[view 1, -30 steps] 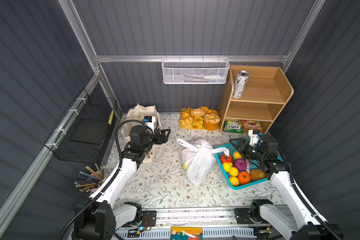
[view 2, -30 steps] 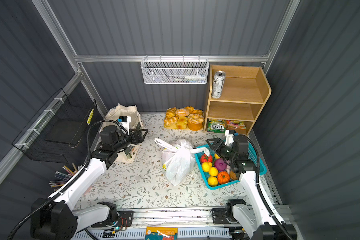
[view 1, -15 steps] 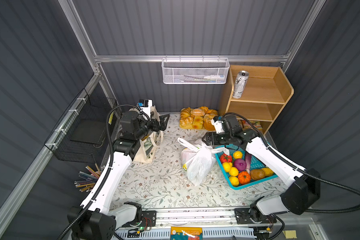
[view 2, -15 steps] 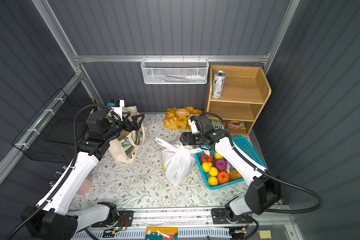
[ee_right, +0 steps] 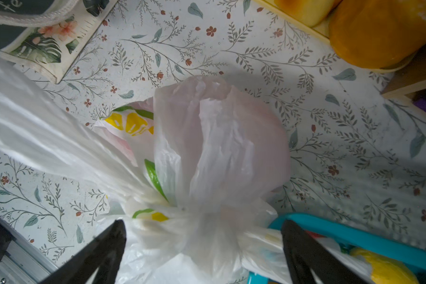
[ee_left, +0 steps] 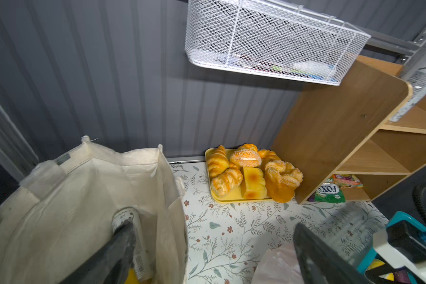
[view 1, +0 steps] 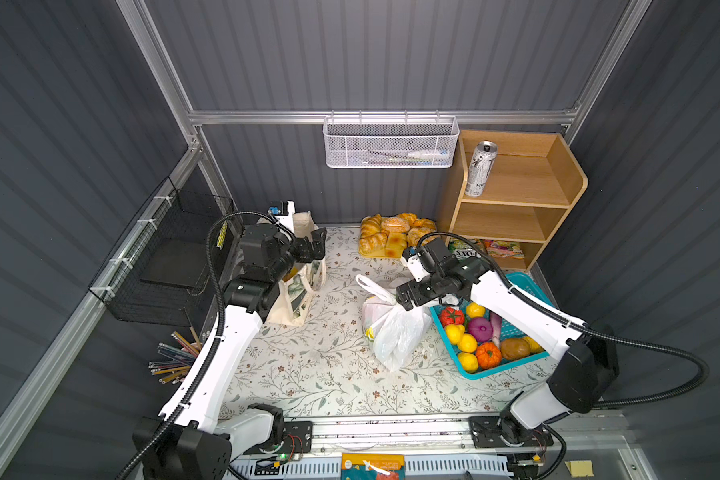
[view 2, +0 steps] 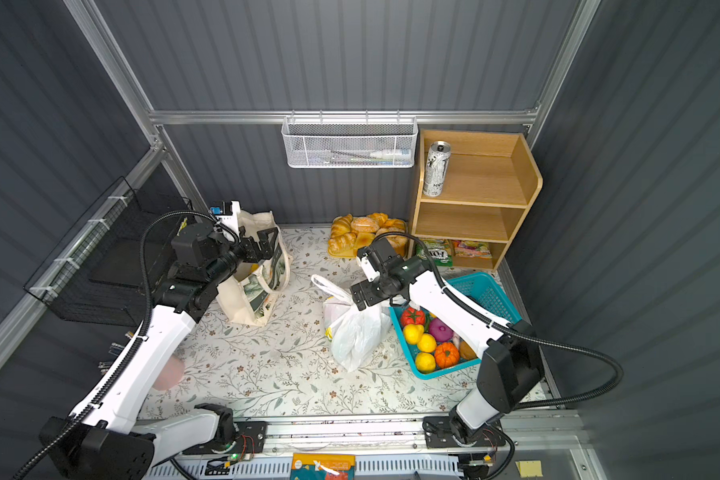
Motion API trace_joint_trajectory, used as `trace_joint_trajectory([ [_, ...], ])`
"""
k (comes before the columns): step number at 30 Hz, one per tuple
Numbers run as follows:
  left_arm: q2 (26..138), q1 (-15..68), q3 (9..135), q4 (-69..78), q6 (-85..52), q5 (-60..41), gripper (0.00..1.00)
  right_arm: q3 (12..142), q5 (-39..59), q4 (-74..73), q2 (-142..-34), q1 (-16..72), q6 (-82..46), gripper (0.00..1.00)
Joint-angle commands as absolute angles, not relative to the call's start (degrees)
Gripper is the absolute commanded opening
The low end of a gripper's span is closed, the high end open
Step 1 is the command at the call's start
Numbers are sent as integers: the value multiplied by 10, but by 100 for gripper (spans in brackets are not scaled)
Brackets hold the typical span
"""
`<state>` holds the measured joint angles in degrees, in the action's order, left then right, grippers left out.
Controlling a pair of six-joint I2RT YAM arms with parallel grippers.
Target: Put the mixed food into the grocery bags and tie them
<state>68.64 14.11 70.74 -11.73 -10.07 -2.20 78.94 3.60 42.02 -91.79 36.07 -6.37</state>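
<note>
The cream canvas tote stands at the back left. My left gripper hangs open over its mouth, holding nothing. Inside the tote lies a silver-white can. Another can stands on the top shelf. The white plastic bag sits mid-table with its neck gathered; pink and yellow-green shapes show through it. My right gripper is open, its jaws wide on either side of that neck.
A turquoise basket of fruit touches the plastic bag's right side. Bread rolls on a yellow tray and a wooden shelf with sweet packets line the back. A white wire basket hangs above. A blurred pink lump shows beside the left forearm.
The right arm has swung from beside the turquoise basket to over the plastic bag's neck. The left arm has risen from beside the tote to above its mouth.
</note>
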Motion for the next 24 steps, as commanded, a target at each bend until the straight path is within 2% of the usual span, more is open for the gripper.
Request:
trace_joint_trajectory([
  [1, 707, 141, 756, -164, -99, -5, 100, 804, 55, 426, -947, 365, -47, 99],
  [5, 742, 141, 804, -242, -57, 24, 100, 800, 66, 409, -967, 364, -51, 99],
  [7, 766, 141, 843, -286, -38, 41, 100, 800, 75, 406, -977, 364, -54, 93],
  [9, 793, 141, 866, -332, -20, 51, 98, 796, 86, 401, -978, 364, -58, 76],
  [13, 847, 141, 905, -401, -1, 66, 90, 772, 91, 378, -965, 364, -71, 28],
  [16, 877, 142, 919, -416, 3, 76, 85, 759, 105, 365, -952, 364, -79, 2],
  [17, 887, 142, 924, -421, 5, 76, 84, 757, 109, 364, -948, 364, -80, 0],
  [24, 952, 164, 954, -460, 24, 86, 75, 771, 134, 362, -881, 364, -96, 0],
])
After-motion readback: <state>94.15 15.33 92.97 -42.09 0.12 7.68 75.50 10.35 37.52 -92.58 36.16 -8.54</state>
